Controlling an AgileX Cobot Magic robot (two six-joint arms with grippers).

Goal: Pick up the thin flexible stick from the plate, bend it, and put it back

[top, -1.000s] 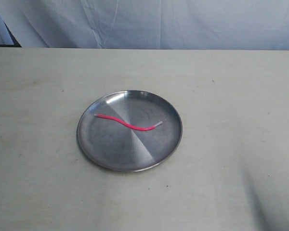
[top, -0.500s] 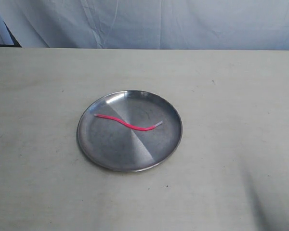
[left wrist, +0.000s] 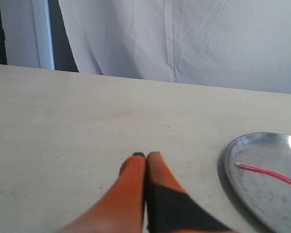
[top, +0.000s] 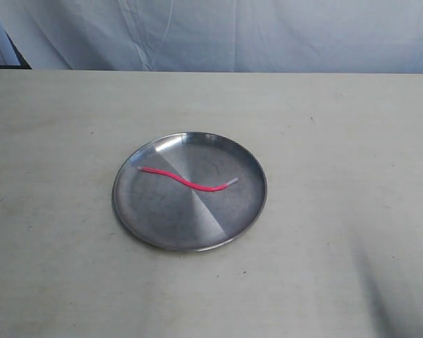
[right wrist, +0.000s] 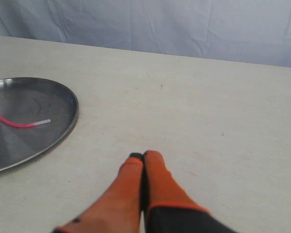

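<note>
The thin flexible stick (top: 187, 181) lies wavy (whitish tip toward the right) across the middle of the plate (top: 148, 229) on the table (top: 338, 141). The left gripper (left wrist: 145, 155) and right gripper (right wrist: 143, 155) are pressed closed, holding nothing, over bare table well apart from the plate.

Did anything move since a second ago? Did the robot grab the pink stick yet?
Nothing visibly changed. The pink stick lies wavy on the silver plate in the same spot, and the plate has not shifted on the table. Nothing was picked up or let go. The left pincer and the right pincer are both shut and empty, apart from the plate.
</note>
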